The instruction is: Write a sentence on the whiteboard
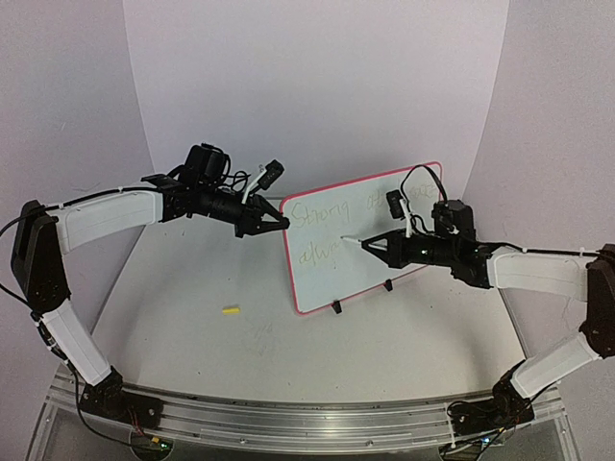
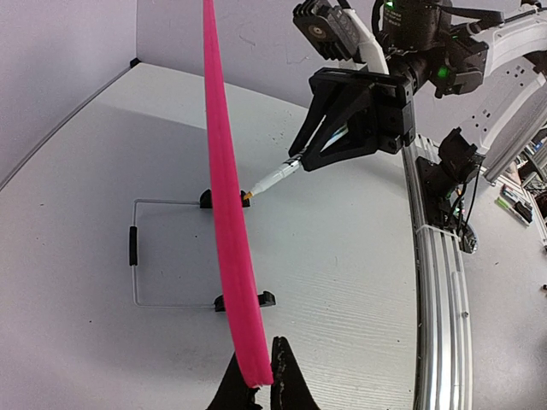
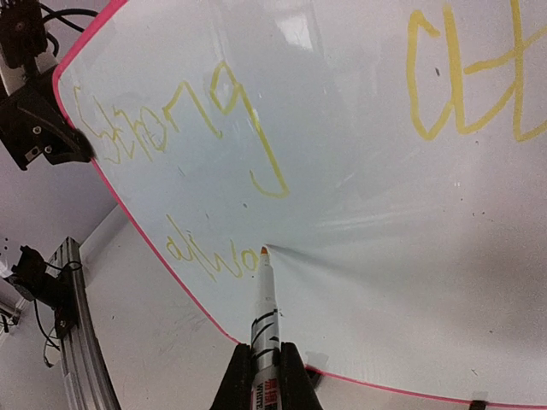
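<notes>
The whiteboard (image 1: 375, 216) stands upright on small black feet, with a pink-red rim (image 2: 224, 188). The sentence (image 3: 171, 128) is yellow cursive: "Strong at" on top, with the start of "always" (image 3: 209, 252) below. My left gripper (image 2: 259, 386) is shut on the board's rim at its upper left corner, as the top view (image 1: 283, 223) also shows. My right gripper (image 3: 267, 380) is shut on a white marker (image 3: 267, 316). The marker's orange tip (image 3: 263, 250) touches the board just right of the lower word. In the top view the right gripper (image 1: 373, 245) is in front of the board's middle.
A small yellow cap (image 1: 230, 310) lies on the table left of the board. A wire stand (image 2: 137, 256) sits behind the board. An aluminium rail (image 1: 307, 423) runs along the near edge. White backdrop walls close in the back and sides.
</notes>
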### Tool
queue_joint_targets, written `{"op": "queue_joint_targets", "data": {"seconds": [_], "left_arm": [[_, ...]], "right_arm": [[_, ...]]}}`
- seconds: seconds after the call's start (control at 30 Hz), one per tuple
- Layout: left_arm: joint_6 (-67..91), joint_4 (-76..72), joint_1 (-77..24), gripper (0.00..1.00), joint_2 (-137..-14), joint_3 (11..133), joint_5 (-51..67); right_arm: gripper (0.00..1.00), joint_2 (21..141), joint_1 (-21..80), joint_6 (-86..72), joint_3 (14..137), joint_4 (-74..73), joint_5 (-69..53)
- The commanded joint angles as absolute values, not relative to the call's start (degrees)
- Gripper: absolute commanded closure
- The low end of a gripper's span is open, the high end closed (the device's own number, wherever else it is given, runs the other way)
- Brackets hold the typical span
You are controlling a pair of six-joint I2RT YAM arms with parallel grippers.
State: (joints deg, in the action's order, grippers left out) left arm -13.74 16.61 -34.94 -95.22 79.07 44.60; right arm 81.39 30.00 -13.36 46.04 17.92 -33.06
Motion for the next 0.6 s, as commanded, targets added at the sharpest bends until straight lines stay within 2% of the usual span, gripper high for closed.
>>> {"op": "queue_joint_targets", "data": {"seconds": [0.0,0.57], "left_arm": [[-16.55,20.13,-36.42,1.0,-94.59,79.27,46.88],[-16.72,20.3,-36.74,1.0,-94.75,79.19,46.51]], "right_arm": [[1.0,79.67,29.76,-13.53,46.11,19.33,-36.03],[1.0,83.8,29.78,-15.01,47.34,22.41,-33.07]]}}
